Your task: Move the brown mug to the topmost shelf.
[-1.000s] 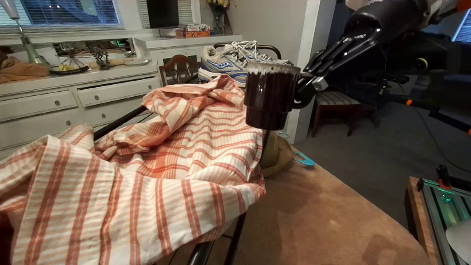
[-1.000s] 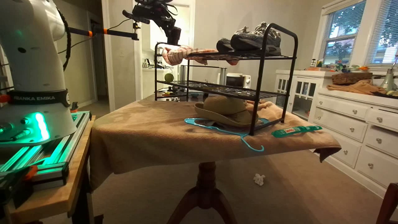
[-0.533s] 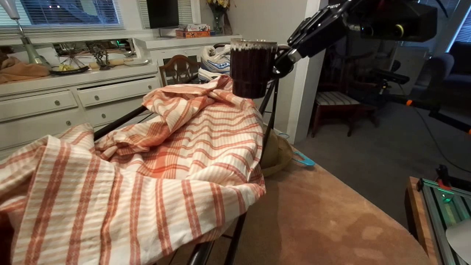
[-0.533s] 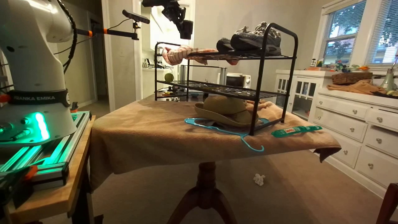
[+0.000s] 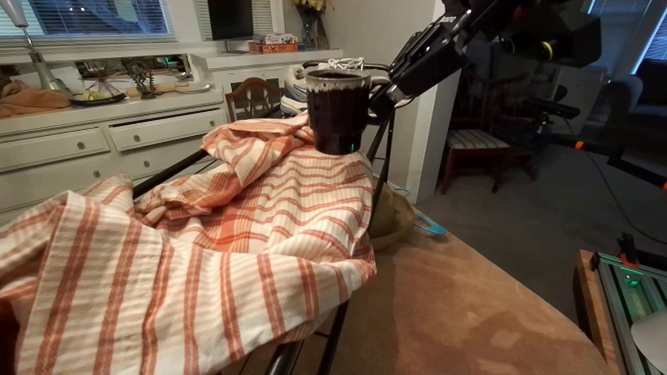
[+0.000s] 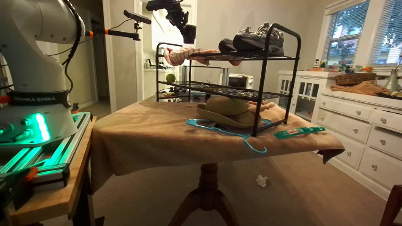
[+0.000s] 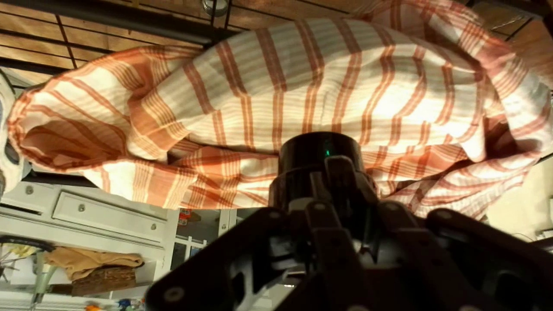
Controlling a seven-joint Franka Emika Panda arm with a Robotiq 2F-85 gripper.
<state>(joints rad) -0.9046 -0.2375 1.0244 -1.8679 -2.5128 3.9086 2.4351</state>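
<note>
Held upright, the brown mug [image 5: 338, 114] lies between eight and nine o'clock from the gripper [image 5: 384, 100] in an exterior view, its long axis vertical. The striped cloth [image 6: 179, 56] on the topmost shelf [image 6: 248, 58] sits at six o'clock beneath it, just apart, and the next move likely goes mostly sideways, further over the cloth, and only slightly down. The gripper is nearly closed, apparently pinching the handle [image 5: 380, 81]; the exact contact is hidden.
</note>
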